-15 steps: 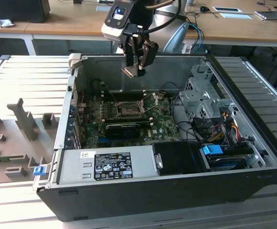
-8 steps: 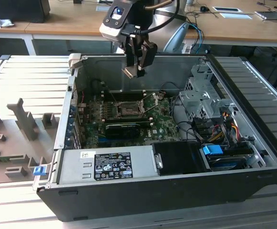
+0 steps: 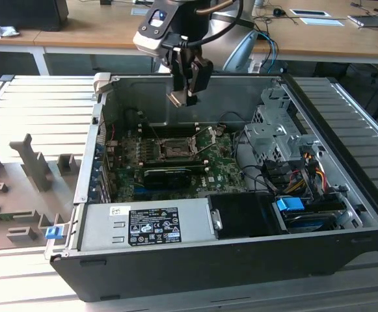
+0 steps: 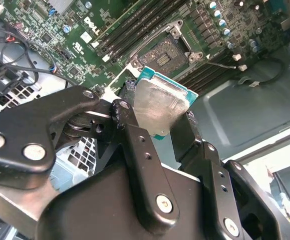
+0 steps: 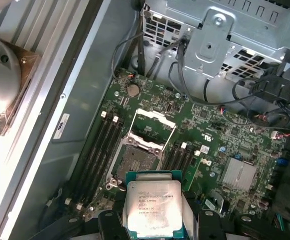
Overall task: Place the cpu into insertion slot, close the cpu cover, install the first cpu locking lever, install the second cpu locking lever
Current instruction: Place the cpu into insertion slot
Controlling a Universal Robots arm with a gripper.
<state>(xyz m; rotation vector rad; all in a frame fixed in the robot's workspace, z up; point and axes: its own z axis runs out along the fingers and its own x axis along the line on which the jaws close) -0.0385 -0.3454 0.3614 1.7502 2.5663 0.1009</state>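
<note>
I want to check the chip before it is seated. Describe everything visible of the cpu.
The cpu is a flat square chip: a silvery-grey metal face with dark print, on a teal-green board that shows as a thin border. The gripper clamps it by two opposite edges. It hangs in the air above the green motherboard, apart from the insertion slot, whose dark centre lies bare.

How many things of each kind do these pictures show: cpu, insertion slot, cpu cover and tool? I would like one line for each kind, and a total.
cpu: 1, gripped by the tool
insertion slot: 1
cpu cover: 1
tool: 1
Total: 4
</note>
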